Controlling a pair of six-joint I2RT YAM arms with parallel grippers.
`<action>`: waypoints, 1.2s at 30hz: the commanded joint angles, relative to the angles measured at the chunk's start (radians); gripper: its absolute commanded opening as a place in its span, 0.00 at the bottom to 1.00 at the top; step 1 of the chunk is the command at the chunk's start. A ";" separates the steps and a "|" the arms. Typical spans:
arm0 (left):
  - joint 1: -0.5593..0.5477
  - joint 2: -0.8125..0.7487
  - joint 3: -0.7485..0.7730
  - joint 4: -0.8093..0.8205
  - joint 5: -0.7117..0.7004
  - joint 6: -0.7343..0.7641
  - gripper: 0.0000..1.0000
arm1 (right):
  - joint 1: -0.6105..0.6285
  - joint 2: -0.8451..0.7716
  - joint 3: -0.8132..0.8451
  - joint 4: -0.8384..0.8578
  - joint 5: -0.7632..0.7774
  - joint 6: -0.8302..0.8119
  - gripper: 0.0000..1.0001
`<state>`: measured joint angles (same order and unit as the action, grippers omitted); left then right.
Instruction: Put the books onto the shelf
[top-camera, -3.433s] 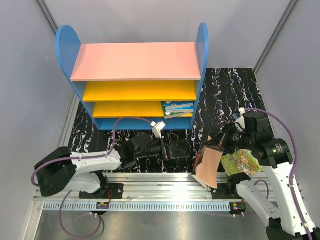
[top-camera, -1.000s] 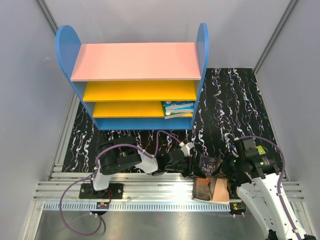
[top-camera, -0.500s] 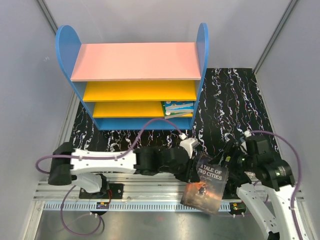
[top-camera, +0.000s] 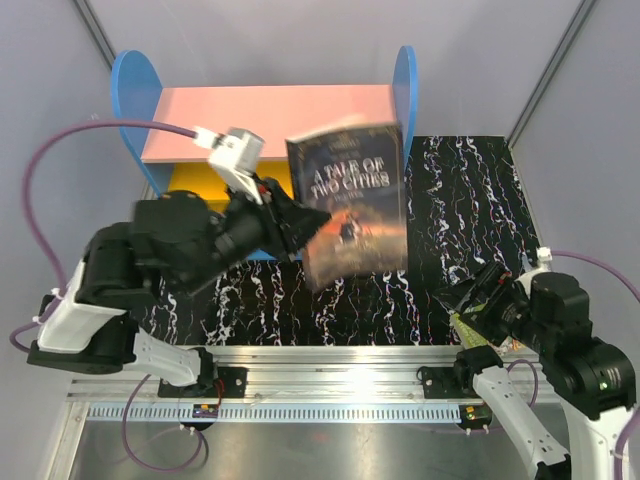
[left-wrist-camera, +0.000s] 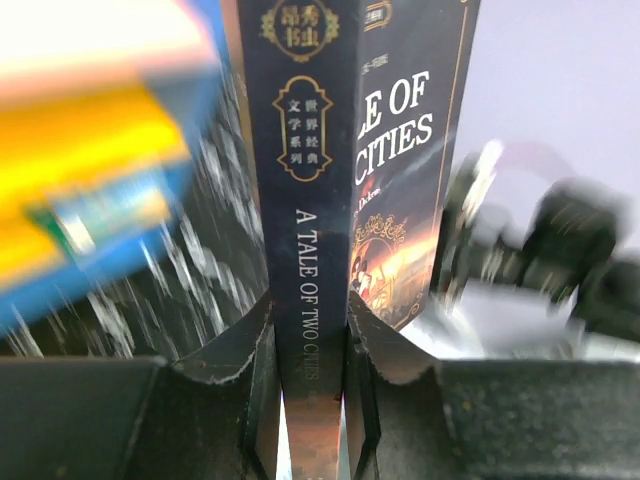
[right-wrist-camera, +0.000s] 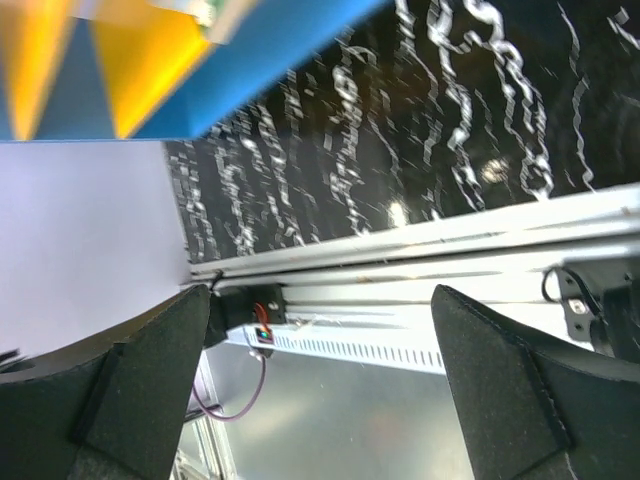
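Observation:
The dark book "A Tale of Two Cities" (top-camera: 348, 205) hangs upright in the air in front of the shelf (top-camera: 270, 112), which has blue sides and a pink top board. My left gripper (top-camera: 303, 222) is shut on the book near its spine. In the left wrist view the spine (left-wrist-camera: 310, 250) runs up between the two fingers of the left gripper (left-wrist-camera: 308, 400). My right gripper (top-camera: 468, 298) is low at the right, open and holding nothing. In its own view the right gripper (right-wrist-camera: 330, 390) has its fingers wide apart over the rail. A sliver of a green book (top-camera: 463, 326) shows under the right arm.
A black mat with white marbling (top-camera: 470, 210) covers the table in front of the shelf. The aluminium rail (top-camera: 330, 365) with the arm bases runs along the near edge. Grey walls close in both sides. Books on the yellow lower board (left-wrist-camera: 100, 215) show blurred.
The right gripper opened and let go of the dark book, then drew back to the right. The left arm swung the book up from the near rail towards the shelf.

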<state>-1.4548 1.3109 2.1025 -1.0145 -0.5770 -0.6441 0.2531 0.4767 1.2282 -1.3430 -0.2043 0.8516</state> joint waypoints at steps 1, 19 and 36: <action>-0.001 0.013 0.062 0.387 -0.251 0.370 0.00 | 0.002 0.008 -0.009 -0.151 -0.024 0.024 1.00; 0.215 0.675 0.439 1.783 -0.434 1.698 0.00 | 0.003 0.122 0.123 -0.235 0.114 -0.137 1.00; 0.336 0.470 0.131 1.845 -0.446 1.510 0.00 | 0.003 0.181 0.071 -0.180 0.149 -0.168 1.00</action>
<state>-1.1465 1.9026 2.2776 0.8749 -1.1286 1.0828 0.2535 0.6342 1.3224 -1.3670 -0.0628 0.6991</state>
